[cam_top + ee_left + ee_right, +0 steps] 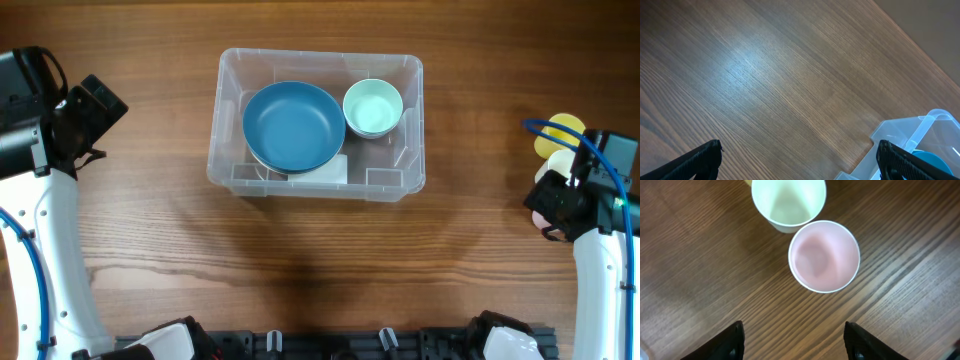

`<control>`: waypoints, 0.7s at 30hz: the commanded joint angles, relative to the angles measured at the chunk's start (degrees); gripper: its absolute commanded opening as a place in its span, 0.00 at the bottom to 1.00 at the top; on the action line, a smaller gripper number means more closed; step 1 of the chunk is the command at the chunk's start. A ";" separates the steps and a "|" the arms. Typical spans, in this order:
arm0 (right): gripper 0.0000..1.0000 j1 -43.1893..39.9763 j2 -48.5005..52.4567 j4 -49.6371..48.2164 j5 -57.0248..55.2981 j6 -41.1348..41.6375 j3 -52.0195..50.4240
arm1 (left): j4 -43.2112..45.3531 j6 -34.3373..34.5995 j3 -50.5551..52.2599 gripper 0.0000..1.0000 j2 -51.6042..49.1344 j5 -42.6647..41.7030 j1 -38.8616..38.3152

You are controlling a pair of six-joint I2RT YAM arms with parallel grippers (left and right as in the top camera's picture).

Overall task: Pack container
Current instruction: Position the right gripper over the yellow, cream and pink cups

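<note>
The clear plastic container (228, 120) stands at the table's middle. Inside it lie a large blue bowl (293, 125) and a small mint bowl (372, 107). My left gripper (100, 105) hovers far left of it, jaws wide open over bare wood (799, 150); the container's corner (910, 130) shows beside its right finger. My right gripper (555, 200) is at the table's right side, open with nothing between its fingers (794, 330). Just ahead of it stand a pink cup (824, 256) and a cream cup (788, 202), touching each other.
A yellow cup (562, 128) stands behind the cream one at the right edge. Dark fixtures (330, 345) line the table's front edge. Bare wood lies between the container and each arm.
</note>
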State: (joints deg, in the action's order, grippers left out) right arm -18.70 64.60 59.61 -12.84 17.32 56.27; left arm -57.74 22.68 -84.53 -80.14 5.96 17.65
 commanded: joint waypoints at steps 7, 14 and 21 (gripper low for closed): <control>0.66 -0.28 -0.22 0.02 1.33 -2.34 -0.52 | 0.00 0.50 -0.72 1.00 0.48 -0.07 0.26; 0.66 -0.31 -0.24 0.59 1.27 0.42 -0.52 | 0.00 0.50 -0.72 1.00 0.48 -0.07 0.26; 1.00 -0.31 -0.22 0.42 0.81 8.68 -0.52 | 0.00 0.50 -0.72 1.00 0.48 -0.07 0.26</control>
State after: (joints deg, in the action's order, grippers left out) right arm -18.70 64.60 60.14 -11.97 19.94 56.27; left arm -57.71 22.68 -84.53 -80.14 5.96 17.65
